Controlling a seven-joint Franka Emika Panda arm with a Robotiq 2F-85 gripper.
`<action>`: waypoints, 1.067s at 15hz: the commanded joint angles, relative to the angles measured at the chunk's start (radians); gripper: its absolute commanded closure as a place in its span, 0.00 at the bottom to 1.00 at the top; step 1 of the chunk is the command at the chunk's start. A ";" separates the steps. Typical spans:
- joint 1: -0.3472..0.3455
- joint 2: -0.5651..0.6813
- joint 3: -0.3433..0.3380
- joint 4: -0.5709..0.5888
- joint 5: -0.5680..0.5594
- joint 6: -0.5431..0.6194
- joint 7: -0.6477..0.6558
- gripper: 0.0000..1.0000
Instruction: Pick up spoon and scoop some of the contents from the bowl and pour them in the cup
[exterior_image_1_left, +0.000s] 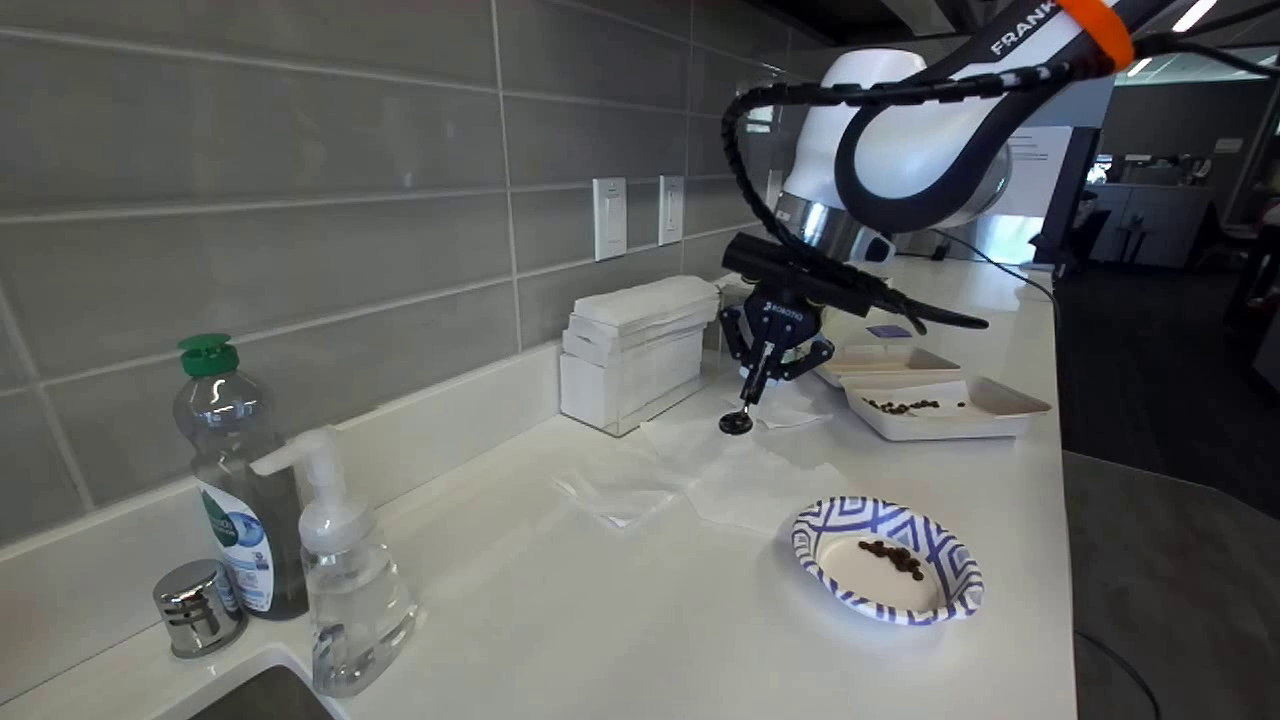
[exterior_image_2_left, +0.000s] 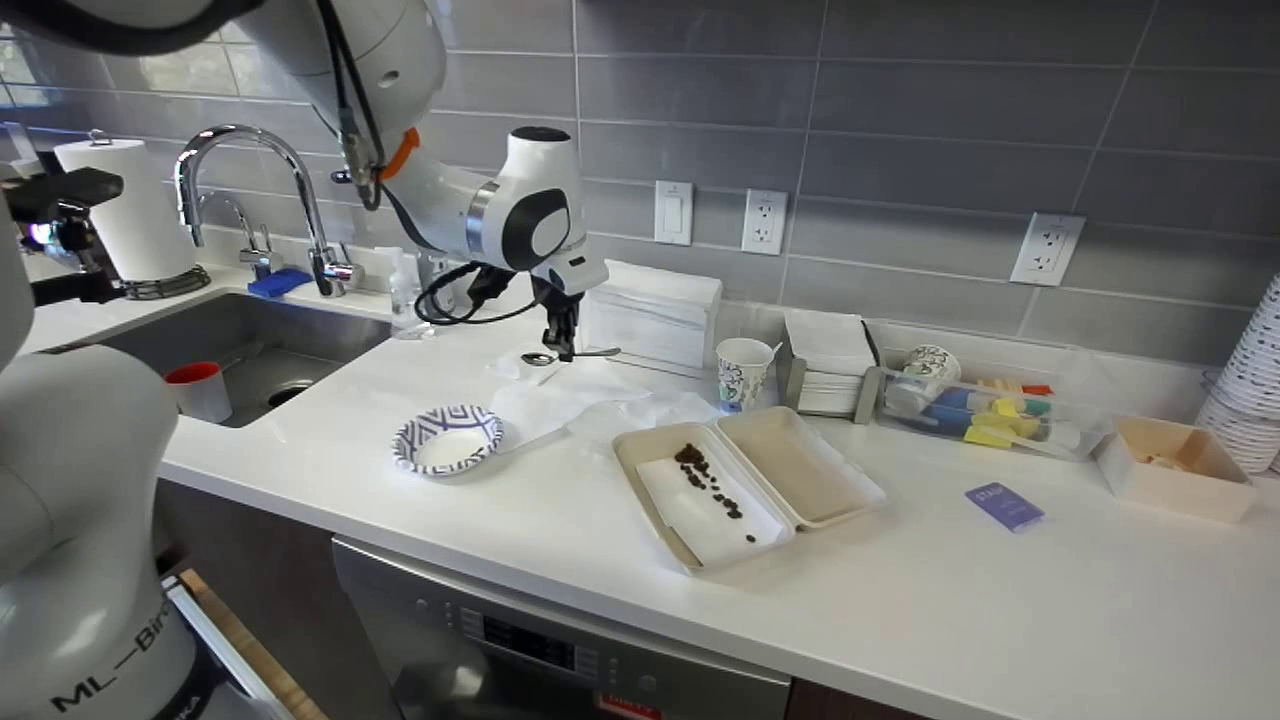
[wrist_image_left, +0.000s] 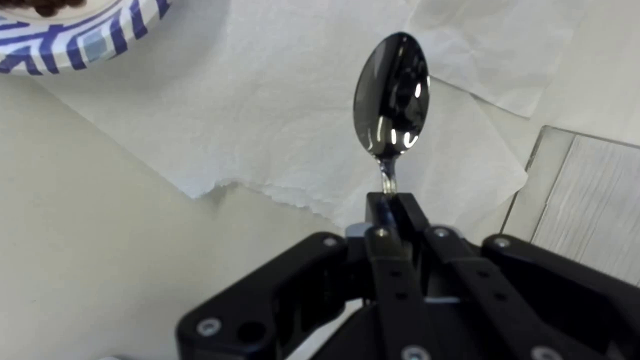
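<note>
My gripper (exterior_image_1_left: 757, 385) is shut on the thin handle of the grey metal spoon (exterior_image_1_left: 736, 423). In the wrist view the spoon (wrist_image_left: 392, 95) points away from the fingertips (wrist_image_left: 391, 200), its scoop empty. The spoon (exterior_image_2_left: 537, 359) is held above the white napkins, with the scoop showing on one side of the gripper (exterior_image_2_left: 563, 345) and the handle on the other. The bowl, a shallow round blue-and-white patterned dish (exterior_image_1_left: 935, 428) with dark brown bits, stands on the counter; it also shows in an exterior view (exterior_image_2_left: 645, 448). The patterned white cup (exterior_image_2_left: 742, 372) stands upright near the wall behind it; I cannot make it out elsewhere.
An open pale takeaway box with brown bits lies near the counter's front edge. Loose napkins (exterior_image_1_left: 740, 480) lie under the spoon. A napkin box (exterior_image_1_left: 635, 360) stands by the wall. Soap bottles (exterior_image_1_left: 345, 590) stand by the sink. A clear bin (exterior_image_2_left: 1080, 430) holds several items.
</note>
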 joint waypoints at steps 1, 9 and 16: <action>0.147 -0.148 -0.130 0.094 -0.130 -0.002 0.093 0.98; 0.275 -0.311 -0.231 0.230 -0.185 -0.013 0.099 0.98; 0.287 -0.337 -0.234 0.276 -0.179 -0.047 0.081 0.62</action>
